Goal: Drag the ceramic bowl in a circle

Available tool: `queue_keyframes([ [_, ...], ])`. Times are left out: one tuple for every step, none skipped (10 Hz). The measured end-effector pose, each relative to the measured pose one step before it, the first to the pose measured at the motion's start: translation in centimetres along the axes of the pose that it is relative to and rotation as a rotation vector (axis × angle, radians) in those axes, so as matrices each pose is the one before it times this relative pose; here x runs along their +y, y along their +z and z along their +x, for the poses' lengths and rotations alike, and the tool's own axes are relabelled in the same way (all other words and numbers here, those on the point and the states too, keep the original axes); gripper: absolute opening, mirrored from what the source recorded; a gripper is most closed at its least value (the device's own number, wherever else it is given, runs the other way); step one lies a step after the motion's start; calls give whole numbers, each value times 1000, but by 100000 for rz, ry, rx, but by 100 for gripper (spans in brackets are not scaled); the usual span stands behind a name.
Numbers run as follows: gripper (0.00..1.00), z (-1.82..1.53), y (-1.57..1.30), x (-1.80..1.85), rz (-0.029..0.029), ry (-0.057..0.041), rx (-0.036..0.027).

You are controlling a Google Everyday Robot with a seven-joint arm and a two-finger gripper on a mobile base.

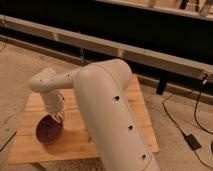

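"One thing first: where's the gripper?"

"I have it low over the front left part of the wooden table, at the end of the white arm. The arm's big forearm fills the middle of my view and the wrist bends down to the left."

"And the ceramic bowl?"

"It's on that same front left part of the table, directly under the wrist. It's dark purple and glossy, and it looks tipped so its inside faces me. The gripper meets it at the upper right rim."

"Jaws?"

"They're pinched down narrow on that rim. I read it as a grip on the bowl's edge, not a hover above it. The wrist hides most of the fingers from me."

"Anything else around?"

"To the right of the table a black cable runs across the floor to a small power brick. A long pale rail crosses behind the table, with dark panelling above it."
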Motion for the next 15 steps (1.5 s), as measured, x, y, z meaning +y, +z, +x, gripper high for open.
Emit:
queue_keyframes([
  [0,760,130,-1307,1035,2189,1571],
  [0,430,104,-1303,761,2467,1067],
  [0,104,54,-1509,637,3020,587],
  [0,-151,81,-1348,578,2698,329],
  [0,-266,74,-1069,585,2054,168],
  [0,-508,93,-1286,819,2478,45],
  [0,-683,-14,-995,1039,1804,-395],
  [0,-842,35,-952,1230,1181,-226],
  [0,-782,-36,-474,1112,719,-364],
  [0,-1314,-160,-155,989,532,-393],
  [0,-949,-213,246,598,-45,-581],
  [0,-1322,-330,695,573,-651,-730],
  [0,-730,-232,605,-93,-589,-499],
  [0,-1260,-382,1404,-423,-1326,-716],
  [0,-753,-203,1081,-512,-1124,-377],
])
